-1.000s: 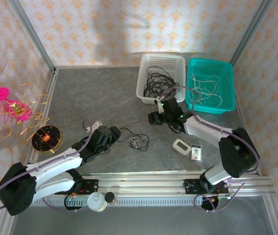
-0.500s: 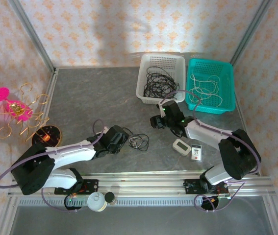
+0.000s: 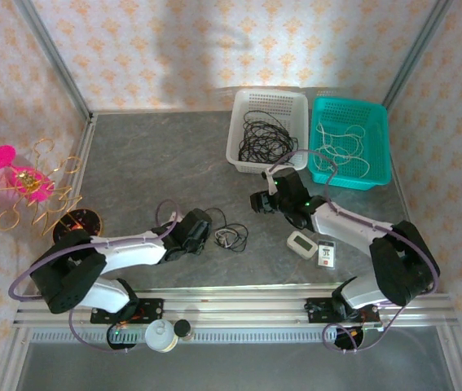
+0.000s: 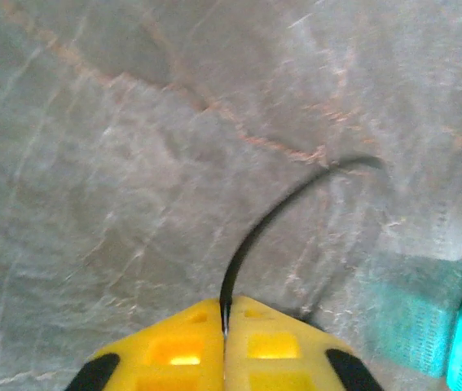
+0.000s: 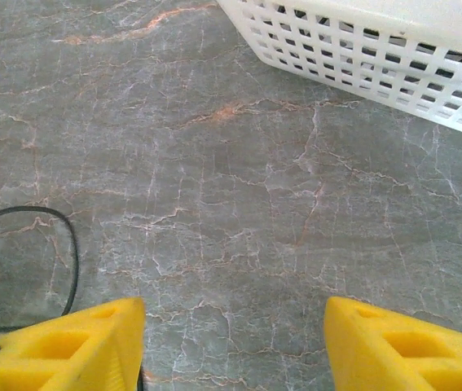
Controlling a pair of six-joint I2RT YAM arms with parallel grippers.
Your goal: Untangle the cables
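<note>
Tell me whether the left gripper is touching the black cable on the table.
Touching. In the left wrist view the left gripper has its yellow fingers shut together, with the black cable pinched in the seam between them.

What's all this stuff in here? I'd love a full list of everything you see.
white basket: one, white, far side of table, holds black cables
teal basket: one, teal, right of the white one, holds white cables
loose cables: small tangle, black and white, near front
gadget: one, white, by right arm
card: one, white, beside gadget
ornament: one, pink and gold, far left
disc: one, black and gold, left edge
left gripper: one, yellow, shut on black cable
right gripper: one, yellow, open above table
</note>
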